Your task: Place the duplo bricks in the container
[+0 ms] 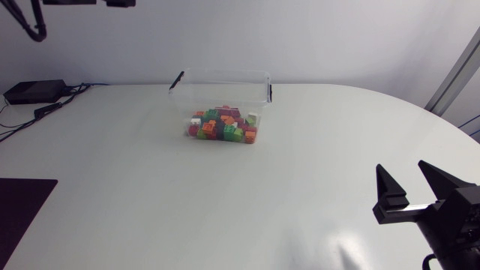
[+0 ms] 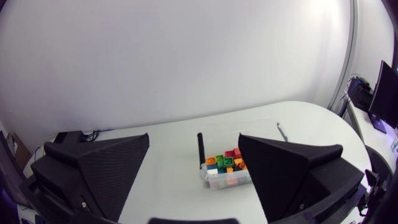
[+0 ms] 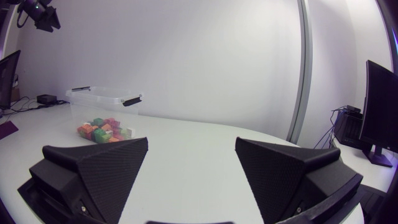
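A clear container (image 1: 220,88) stands on the white worktop (image 1: 150,187), close to the far edge and about midway along it. Black clips sit on its two short ends. The duplo bricks (image 1: 223,126) lie inside it, a heap of green, orange, red, pink and white pieces gathered in the half nearer the worktop's front edge. No brick shows on the worktop outside it.

The right tool (image 1: 401,166) hangs above the near right corner, well apart from the container. Its two wedge fingers are spread wide with nothing between them. From its own camera the right tool (image 3: 191,142) is likewise released, with the container (image 3: 102,98) and bricks (image 3: 102,130) well ahead of it and off to one side.

The left tool (image 2: 194,138) shows only in part from above, at the top left edge. Its own camera shows its fingers parted and holding nothing, and ahead, seen through the gap between them, the container (image 2: 239,134) broadside with the bricks (image 2: 225,165) in it.

A black box (image 1: 34,91) with cables (image 1: 52,109) lies at the far left corner. A dark mat (image 1: 22,204) lies at the left edge.
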Motion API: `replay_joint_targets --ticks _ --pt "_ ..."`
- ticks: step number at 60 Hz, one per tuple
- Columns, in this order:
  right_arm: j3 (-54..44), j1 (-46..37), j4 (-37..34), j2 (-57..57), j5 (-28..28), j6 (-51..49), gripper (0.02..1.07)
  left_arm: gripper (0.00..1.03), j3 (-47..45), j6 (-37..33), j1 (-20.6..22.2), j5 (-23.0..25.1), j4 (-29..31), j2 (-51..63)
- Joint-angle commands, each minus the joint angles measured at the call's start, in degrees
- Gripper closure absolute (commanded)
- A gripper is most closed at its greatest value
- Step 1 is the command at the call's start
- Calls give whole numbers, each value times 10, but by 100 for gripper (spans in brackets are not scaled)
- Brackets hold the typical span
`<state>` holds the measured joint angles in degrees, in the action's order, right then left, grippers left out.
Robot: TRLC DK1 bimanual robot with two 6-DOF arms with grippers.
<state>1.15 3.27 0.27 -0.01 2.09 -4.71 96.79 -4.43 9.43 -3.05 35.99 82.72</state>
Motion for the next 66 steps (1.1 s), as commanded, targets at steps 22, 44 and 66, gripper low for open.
replay_joint_targets --ticks 22,44,66 --pt "-13 -1 2 -3 -2 2 6 4 -390 -49 -107 22 -157 -295" --pt "-13 -1 2 -3 -2 2 6 4 -615 -58 -147 30 -275 -455" --pt "-13 -5 1 -3 -5 8 6 4 -760 -48 -149 34 -348 -576"
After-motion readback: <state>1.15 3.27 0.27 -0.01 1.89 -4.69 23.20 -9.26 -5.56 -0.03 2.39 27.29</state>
